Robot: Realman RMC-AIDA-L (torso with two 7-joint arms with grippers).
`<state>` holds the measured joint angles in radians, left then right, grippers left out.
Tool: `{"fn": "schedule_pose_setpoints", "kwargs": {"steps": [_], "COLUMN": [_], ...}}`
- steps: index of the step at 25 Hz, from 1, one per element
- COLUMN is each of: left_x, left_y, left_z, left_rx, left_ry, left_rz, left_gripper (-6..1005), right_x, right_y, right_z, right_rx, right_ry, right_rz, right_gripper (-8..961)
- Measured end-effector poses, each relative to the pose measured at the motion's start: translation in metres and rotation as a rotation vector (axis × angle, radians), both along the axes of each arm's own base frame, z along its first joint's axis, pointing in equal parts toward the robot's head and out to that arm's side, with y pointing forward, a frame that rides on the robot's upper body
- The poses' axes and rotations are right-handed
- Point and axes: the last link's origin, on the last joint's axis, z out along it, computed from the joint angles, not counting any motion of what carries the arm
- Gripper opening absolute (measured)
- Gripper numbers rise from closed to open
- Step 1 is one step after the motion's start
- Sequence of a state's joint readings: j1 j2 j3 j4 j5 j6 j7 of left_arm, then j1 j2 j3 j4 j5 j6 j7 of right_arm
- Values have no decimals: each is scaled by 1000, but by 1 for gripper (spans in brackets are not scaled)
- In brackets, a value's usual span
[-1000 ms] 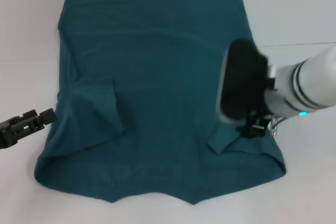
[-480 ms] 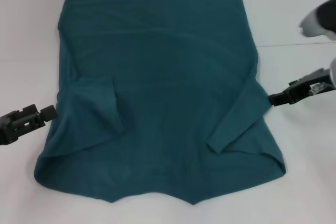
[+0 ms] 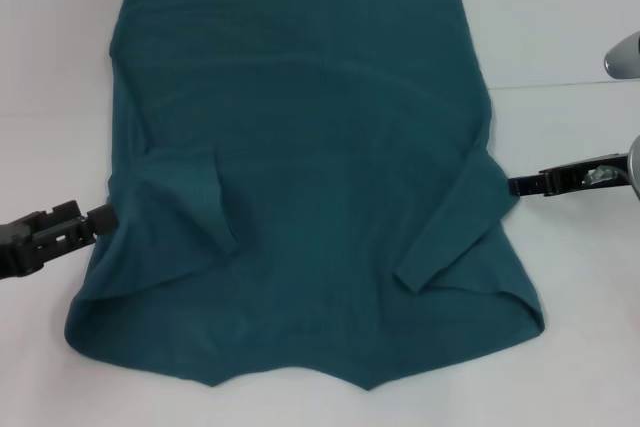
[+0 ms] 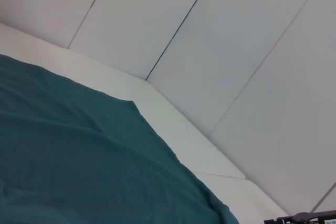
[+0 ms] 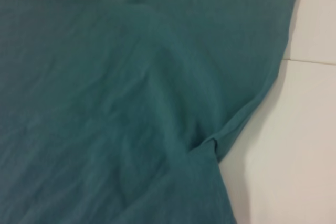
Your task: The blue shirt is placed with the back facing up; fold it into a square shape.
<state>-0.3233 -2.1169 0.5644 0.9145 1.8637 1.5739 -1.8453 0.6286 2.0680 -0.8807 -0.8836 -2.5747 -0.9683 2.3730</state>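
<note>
I see the blue shirt flat on the white bench, both sleeves folded in | left end effector touches its left edge | right end effector touches its right edge | I cannot tell either grip

The left hand, at about 8 o'clock in the head view, is matte black and blocky, with square notches and recesses along its top and a blunt squared tip. The right hand, at about 3 o'clock, is a thin black bar narrowing to a tip, with a shiny silver metal piece behind it. Above that, a rounded grey-and-white casing shows.
</note>
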Motion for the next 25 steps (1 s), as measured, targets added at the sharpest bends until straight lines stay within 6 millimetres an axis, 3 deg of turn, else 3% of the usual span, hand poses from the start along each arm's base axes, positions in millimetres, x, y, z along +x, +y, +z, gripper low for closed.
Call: {"fn": "schedule_pose_setpoints", "kwargs": {"steps": [25], "left_x": [0], "left_y": [-1], "left_z": [-3], "left_rx": [-15], "left_ry": [9], "left_rz": [2], "left_gripper": [888], "right_x": [1], "right_y": [13], "right_z": [-38], "right_rx": [25], "right_ry": [-22], "right_rz": [-9], "right_gripper": [714]}}
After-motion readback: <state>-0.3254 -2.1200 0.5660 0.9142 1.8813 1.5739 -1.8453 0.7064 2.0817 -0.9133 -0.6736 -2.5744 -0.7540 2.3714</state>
